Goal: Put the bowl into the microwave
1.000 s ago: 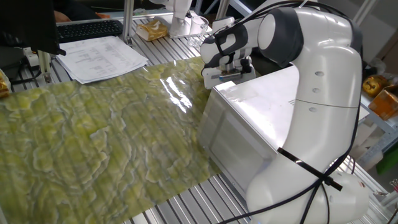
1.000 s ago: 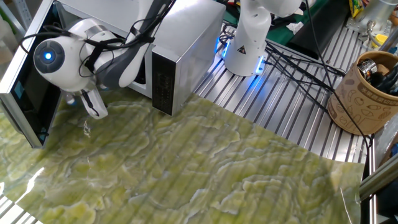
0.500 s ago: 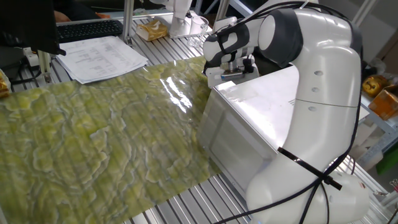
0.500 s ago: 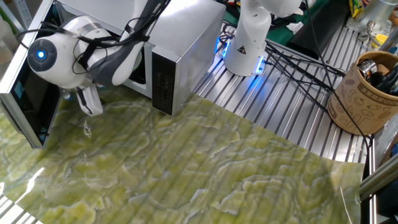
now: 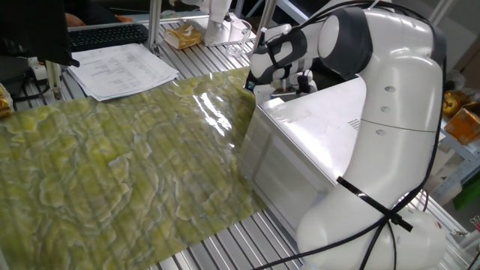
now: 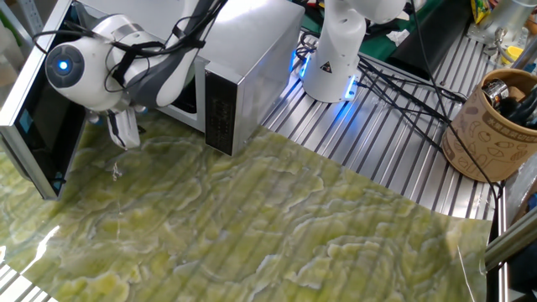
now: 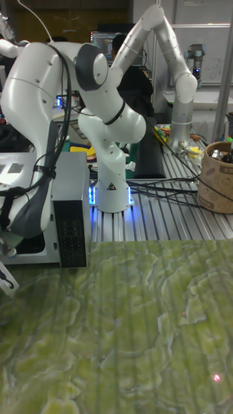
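The microwave (image 6: 243,59) is seen at one edge of the worktop (image 6: 294,226), its door (image 6: 38,109) swung open. The gripper (image 6: 124,132) is held low just in front of the open cavity, beside the door. One pale finger (image 6: 126,130) is seen pointing down toward the green marbled mat (image 5: 112,165); whether the fingers are parted or closed cannot be told from these views, and nothing is seen held between them.

The bowl is not visible in any view. It is not seen on the mat, and the cavity interior is largely hidden by the arm (image 6: 159,75) and the microwave's own wall, so it cannot be said whether the bowl is inside.

As a judgement only: a shallow glossy bowl is expected to be stiff, light and slippery, and breakable if knocked against the cavity frame. It is best taken by the rim, one finger inside and one outside, with a firm pinch, and kept level through the opening. A brown paper cup (image 6: 487,126) of tools is seen at the far edge, well apart.
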`<state>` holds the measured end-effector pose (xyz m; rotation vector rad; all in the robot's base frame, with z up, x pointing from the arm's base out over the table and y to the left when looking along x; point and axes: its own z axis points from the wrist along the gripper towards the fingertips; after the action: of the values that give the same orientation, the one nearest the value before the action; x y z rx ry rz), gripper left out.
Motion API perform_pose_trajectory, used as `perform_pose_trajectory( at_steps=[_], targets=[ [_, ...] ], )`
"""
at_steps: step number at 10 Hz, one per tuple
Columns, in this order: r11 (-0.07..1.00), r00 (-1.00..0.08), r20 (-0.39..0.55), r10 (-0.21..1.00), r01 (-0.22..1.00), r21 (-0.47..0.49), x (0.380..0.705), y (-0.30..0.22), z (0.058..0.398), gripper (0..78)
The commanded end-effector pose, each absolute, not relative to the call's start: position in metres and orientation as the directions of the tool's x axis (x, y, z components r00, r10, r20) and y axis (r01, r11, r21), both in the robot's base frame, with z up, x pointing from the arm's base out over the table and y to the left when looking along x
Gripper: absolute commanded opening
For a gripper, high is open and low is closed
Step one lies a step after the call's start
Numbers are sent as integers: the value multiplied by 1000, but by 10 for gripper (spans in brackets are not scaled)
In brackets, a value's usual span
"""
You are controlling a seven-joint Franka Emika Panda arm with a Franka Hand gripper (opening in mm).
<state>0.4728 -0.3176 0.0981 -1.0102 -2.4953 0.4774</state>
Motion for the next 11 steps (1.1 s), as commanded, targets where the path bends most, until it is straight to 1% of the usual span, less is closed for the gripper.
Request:
perform_pose_trajectory(
  at_steps=[1, 3, 5, 7, 9, 11],
  targets=[
    [676, -656, 234, 717, 576, -459, 471, -329, 94, 775],
    [683, -659, 242, 712, 572, -453, 472, -329, 94, 775],
    [680, -650, 252, 717, 575, -455, 482, -329, 101, 775],
    [642, -615, 233, 753, 610, -465, 493, -335, 106, 775],
    [629, -616, 207, 760, 615, -475, 497, -343, 105, 775],
    [638, -616, 224, 756, 615, -463, 498, -343, 105, 775]
  ],
)
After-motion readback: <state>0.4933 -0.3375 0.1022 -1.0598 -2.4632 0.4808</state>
